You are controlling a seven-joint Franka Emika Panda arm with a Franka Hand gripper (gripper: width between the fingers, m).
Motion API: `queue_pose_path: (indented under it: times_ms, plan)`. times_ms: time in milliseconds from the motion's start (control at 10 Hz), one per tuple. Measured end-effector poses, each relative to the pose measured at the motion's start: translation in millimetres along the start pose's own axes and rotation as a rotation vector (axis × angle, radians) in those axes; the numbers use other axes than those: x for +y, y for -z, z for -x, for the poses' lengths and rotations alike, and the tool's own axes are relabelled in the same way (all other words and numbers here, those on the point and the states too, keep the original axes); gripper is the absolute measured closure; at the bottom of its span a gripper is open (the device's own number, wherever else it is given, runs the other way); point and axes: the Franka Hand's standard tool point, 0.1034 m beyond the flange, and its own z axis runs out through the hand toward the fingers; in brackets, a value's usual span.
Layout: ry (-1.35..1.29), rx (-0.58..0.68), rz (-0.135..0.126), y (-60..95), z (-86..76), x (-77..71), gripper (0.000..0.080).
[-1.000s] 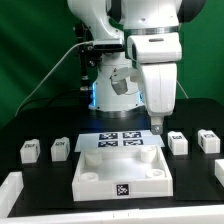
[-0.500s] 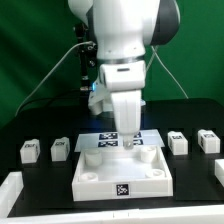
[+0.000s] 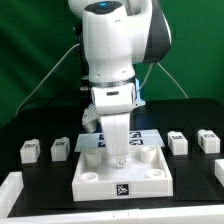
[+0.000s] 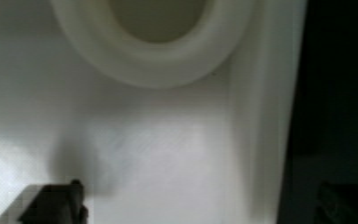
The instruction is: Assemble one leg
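Observation:
Four small white legs with marker tags lie on the black table: two on the exterior view's left (image 3: 30, 150) (image 3: 60, 148) and two on its right (image 3: 178, 142) (image 3: 208, 140). The large white tray-like panel (image 3: 150, 176) lies in the middle front. My gripper (image 3: 115, 156) hangs low over the panel's far part, apart from every leg. In the wrist view my gripper (image 4: 194, 208) is open, and its dark fingertips (image 4: 51, 204) straddle blurred white panel surface with a round corner peg (image 4: 149, 35). It holds nothing.
The marker board (image 3: 145, 136) lies just behind the panel, partly hidden by the arm. A white rail (image 3: 8, 186) shows at the front left corner and another white piece (image 3: 220, 170) at the exterior view's right edge.
The arm has swung from the exterior view's right toward the left and come down. The gripper now sits low over the panel's far part. The legs have not moved.

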Motion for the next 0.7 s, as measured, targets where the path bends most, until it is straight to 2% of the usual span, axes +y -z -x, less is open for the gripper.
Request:
queue_pose_path:
  times_ms: [100, 200, 400, 700]
  plan:
    - [-0.001, 0.000, 0.000, 0.0, 0.1, 0.0, 0.0159]
    - [-0.002, 0.000, 0.000, 0.0, 0.3, 0.0, 0.0316]
    - [-0.003, 0.000, 0.000, -0.1, 0.4, -0.2, 0.0693]
    - [-0.003, 0.000, 0.008, 1.0, 0.5, 1.6, 0.0740]
